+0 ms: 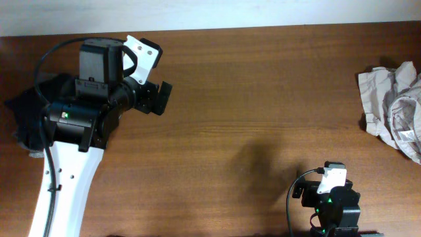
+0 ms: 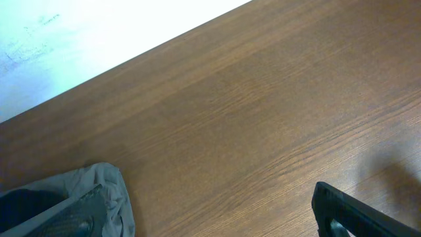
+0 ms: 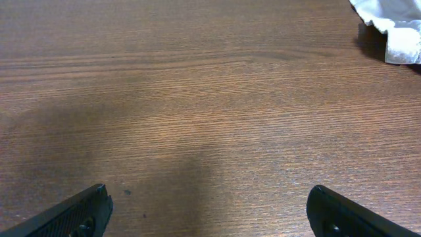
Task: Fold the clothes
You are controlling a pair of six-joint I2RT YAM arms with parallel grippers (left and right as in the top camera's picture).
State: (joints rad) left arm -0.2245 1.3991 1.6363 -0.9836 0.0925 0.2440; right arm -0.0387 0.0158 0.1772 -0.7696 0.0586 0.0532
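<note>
Closest to right tool [image 3: 210, 214], jaws apart: beige crumpled garment [image 1: 393, 105] at counter [image 1: 250, 99] right edge; left tool [image 2: 210, 224], also apart, sits by dark garment [image 1: 25, 113].

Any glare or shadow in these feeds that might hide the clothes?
Overhead: even light, one soft shadow on the table mid-right; pale garment sharp. Left wrist: the strip past the table edge is blown out white; grey garment slightly soft. Right wrist: broad dim shadow lower left; the pale garment's corner looks washed out.
</note>
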